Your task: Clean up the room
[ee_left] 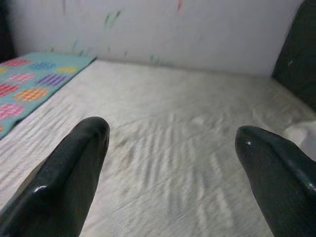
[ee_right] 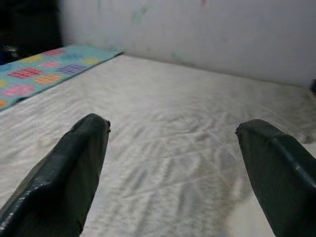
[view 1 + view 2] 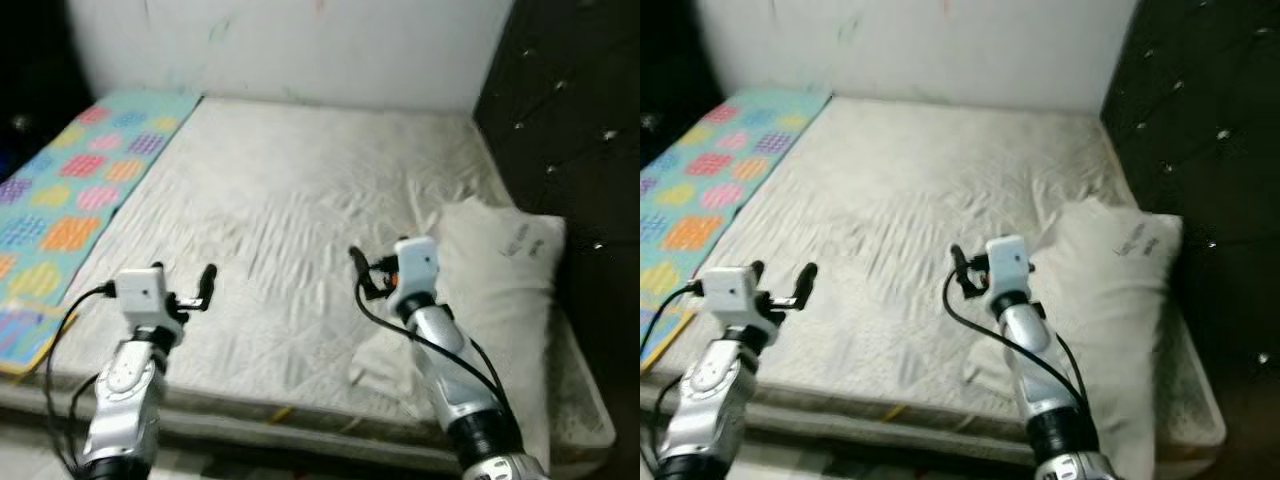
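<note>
You are looking down at a bed point(image 3: 270, 200) with a wrinkled off-white mattress cover, set against a pale wall point(image 3: 300, 45) that carries a few faint coloured marks. Along the robot's left edge of the bed lies a turquoise blanket point(image 3: 70, 190) patterned with pink, orange, purple and yellow squares; it runs from the wall toward you and hangs a little over the near corner. On the robot's right side a white pillow point(image 3: 505, 270) rests at the edge of the bed, close to a dark tufted headboard point(image 3: 570, 130). Just in front of the pillow's near end, a small crumpled white cloth point(image 3: 385, 365) lies on the mattress, beneath your right arm.

Your left gripper point(image 3: 208, 285) is raised over the near left part of the mattress, beside the blanket but apart from it. In the left wrist view its fingers point(image 1: 74, 173) stand wide apart with only bare mattress between them, so it holds nothing.

Your right gripper point(image 3: 358, 270) is raised over the middle of the near edge, just beside the pillow and not touching it. In the right wrist view its fingers point(image 2: 69, 173) are likewise spread wide, with wrinkled cover between them and the blanket far off to one side
</note>
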